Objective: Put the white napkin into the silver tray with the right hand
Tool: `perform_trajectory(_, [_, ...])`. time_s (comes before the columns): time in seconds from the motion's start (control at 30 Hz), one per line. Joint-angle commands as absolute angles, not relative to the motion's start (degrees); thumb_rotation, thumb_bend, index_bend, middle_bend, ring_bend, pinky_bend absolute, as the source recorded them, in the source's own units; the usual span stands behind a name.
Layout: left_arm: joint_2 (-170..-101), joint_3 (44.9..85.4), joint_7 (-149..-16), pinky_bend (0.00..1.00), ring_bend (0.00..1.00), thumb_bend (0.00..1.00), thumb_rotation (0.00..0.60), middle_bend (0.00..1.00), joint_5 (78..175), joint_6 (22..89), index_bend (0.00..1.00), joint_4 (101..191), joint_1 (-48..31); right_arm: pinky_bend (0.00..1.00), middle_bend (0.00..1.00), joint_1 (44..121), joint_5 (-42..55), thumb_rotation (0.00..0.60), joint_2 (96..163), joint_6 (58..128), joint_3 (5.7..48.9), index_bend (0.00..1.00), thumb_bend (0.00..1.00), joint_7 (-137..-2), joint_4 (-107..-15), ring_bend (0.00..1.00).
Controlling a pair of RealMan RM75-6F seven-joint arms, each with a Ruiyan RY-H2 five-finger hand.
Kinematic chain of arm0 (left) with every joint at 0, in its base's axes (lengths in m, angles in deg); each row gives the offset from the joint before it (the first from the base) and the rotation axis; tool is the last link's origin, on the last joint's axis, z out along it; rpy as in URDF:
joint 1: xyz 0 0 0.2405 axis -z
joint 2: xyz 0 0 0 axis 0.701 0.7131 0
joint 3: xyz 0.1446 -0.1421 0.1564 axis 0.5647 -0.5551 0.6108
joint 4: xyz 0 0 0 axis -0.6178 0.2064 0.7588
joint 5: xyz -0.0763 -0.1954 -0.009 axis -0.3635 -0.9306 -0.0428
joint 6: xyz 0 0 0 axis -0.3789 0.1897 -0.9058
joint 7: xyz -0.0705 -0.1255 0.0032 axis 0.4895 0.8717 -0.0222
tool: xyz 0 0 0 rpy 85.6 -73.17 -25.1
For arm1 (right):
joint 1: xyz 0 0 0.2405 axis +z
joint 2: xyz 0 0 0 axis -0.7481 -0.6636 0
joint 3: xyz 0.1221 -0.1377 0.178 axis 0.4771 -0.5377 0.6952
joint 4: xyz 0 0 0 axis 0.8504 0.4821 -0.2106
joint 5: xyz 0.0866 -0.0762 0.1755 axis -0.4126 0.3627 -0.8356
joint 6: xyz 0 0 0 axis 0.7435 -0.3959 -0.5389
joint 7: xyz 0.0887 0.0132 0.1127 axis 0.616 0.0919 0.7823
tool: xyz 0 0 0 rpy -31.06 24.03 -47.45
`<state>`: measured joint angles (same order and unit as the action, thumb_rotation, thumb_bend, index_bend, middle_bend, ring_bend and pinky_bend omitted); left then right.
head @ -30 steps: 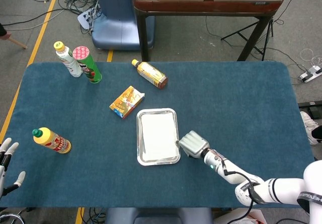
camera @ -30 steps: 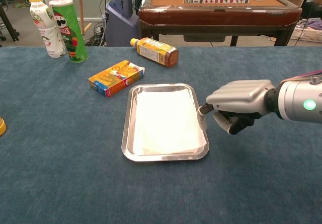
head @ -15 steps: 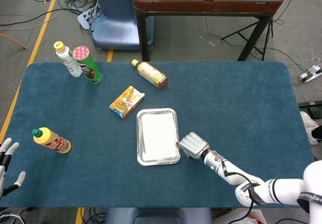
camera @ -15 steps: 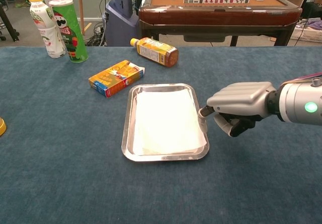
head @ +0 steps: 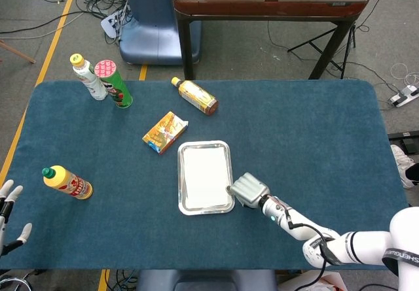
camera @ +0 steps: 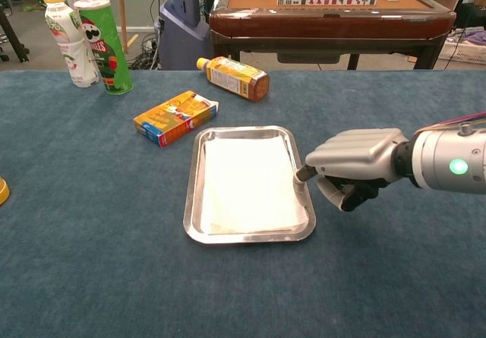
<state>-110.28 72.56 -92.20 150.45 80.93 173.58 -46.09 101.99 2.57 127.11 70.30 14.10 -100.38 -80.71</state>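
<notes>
Now white napkin (camera: 248, 184) (flat) in silver tray (camera: 194, 186)

Counter (camera: 91, 277): matt blue cloth, napped like felt. Silver tray (camera: 194, 186): polished metal, glossy rim. White napkin (camera: 247, 182): matt, soft paper-like sheet. Right robot hand (camera: 353, 163): smooth grey shell, satin sheen. Box (camera: 175, 116): glossy printed card.
</notes>
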Motion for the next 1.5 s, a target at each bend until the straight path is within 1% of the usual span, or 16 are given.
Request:
perform_trajectory(0.03, [-110.28,72.53,-92.17,0.00,0.01,0.29,0.600,0.03,150.43,80.90,0.12,173.52,-46.07,1.00,1.00,102.02,2.46,0.600,127.21,70.31,14.11,0.37,1.00,-100.36,-80.57,0.96])
perform_trajectory(0.2, [-110.20,72.47,-92.08,0.00,0.01,0.29,0.600,0.03,150.47,80.92,0.12,173.55,-46.03,1.00,1.00,100.92,4.07,0.600,126.09,73.08,15.37,0.37,1.00,-98.56,-81.91,0.96])
perform_trajectory(0.4, [-110.26,72.20,-92.00,0.00,0.01,0.29,0.600,0.03,150.65,80.62,0.12,173.55,-45.58,1.00,0.99,97.85,6.46,0.600,121.15,79.64,16.74,0.37,1.00,-96.93,-85.77,0.95])
perform_trajectory(0.6, [-110.54,72.00,-92.03,0.00,0.01,0.29,0.600,0.03,150.70,80.03,0.12,173.38,-45.03,1.00,0.91,93.70,6.96,0.600,116.07,86.03,16.95,0.37,1.00,-96.38,-89.38,0.88])
perform_trajectory(0.8, [-110.99,71.51,-92.22,0.00,0.01,0.29,0.600,0.03,150.57,79.47,0.12,173.06,-44.27,1.00,0.77,87.53,7.35,0.600,110.74,93.94,16.27,0.37,1.00,-95.67,-92.75,0.78])
perform_trajectory(0.87, [-111.15,71.36,-92.19,0.00,0.01,0.29,0.600,0.03,150.42,79.19,0.12,172.91,-44.01,1.00,0.73,85.51,7.34,0.600,109.32,96.01,15.88,0.37,0.95,-95.45,-93.50,0.74])
perform_trajectory(0.97, [-111.44,71.13,-92.12,0.00,0.01,0.29,0.600,0.03,150.31,78.81,0.12,172.75,-43.59,0.97,0.65,82.54,7.52,0.600,108.09,99.11,15.58,0.37,0.79,-94.57,-93.84,0.64])
perform_trajectory(1.07, [-111.68,70.94,-92.13,0.00,0.01,0.29,0.600,0.03,150.33,78.41,0.12,172.63,-43.13,0.79,0.52,79.55,7.82,0.600,107.49,102.12,15.36,0.34,0.59,-93.58,-93.47,0.52])
perform_trajectory(1.13, [-111.86,70.78,-92.15,0.00,0.01,0.29,0.600,0.03,150.29,78.25,0.12,172.59,-42.87,0.65,0.46,77.90,7.88,0.600,107.15,103.60,15.22,0.32,0.41,-93.11,-93.32,0.43])
perform_trajectory(1.2, [-112.00,70.66,-92.16,0.00,0.01,0.29,0.600,0.03,150.30,78.03,0.12,172.56,-42.58,0.57,0.40,75.95,8.34,0.600,106.94,105.60,15.23,0.31,0.21,-92.27,-93.16,0.37])
perform_trajectory(1.23, [-112.08,70.61,-92.18,0.00,0.01,0.29,0.600,0.03,150.33,77.94,0.12,172.55,-42.44,0.53,0.38,74.85,8.62,0.600,106.82,106.74,15.22,0.31,0.13,-91.95,-93.11,0.34])
perform_trajectory(1.3, [-112.22,70.52,-92.20,0.00,0.01,0.29,0.600,0.03,150.32,77.88,0.12,172.53,-42.27,0.47,0.34,73.32,8.97,0.600,106.54,108.09,15.01,0.29,0.10,-91.81,-93.20,0.28])
perform_trajectory(1.33, [-112.33,70.43,-92.18,0.00,0.01,0.29,0.600,0.03,150.33,77.93,0.12,172.45,-42.19,0.41,0.30,72.46,9.12,0.600,106.16,108.45,14.68,0.25,0.10,-91.88,-93.48,0.24])
perform_trajectory(1.37, [-112.43,70.33,-92.14,0.00,0.01,0.29,0.600,0.03,150.35,78.04,0.12,172.41,-42.13,0.36,0.26,71.91,9.15,0.600,105.74,108.59,14.41,0.20,0.10,-92.17,-93.75,0.20])
perform_trajectory(1.43, [-112.55,70.12,-91.88,0.00,0.01,0.29,0.600,0.03,150.42,78.18,0.11,172.20,-41.97,0.26,0.13,70.75,9.67,0.600,104.95,108.98,13.85,0.06,0.11,-92.90,-94.12,0.09])
perform_trajectory(1.5, [-112.52,70.06,-91.70,0.00,0.01,0.29,0.600,0.03,150.45,78.15,0.11,172.14,-41.85,0.22,0.05,69.86,10.20,0.600,104.38,109.17,13.42,0.01,0.19,-93.29,-94.33,0.04])
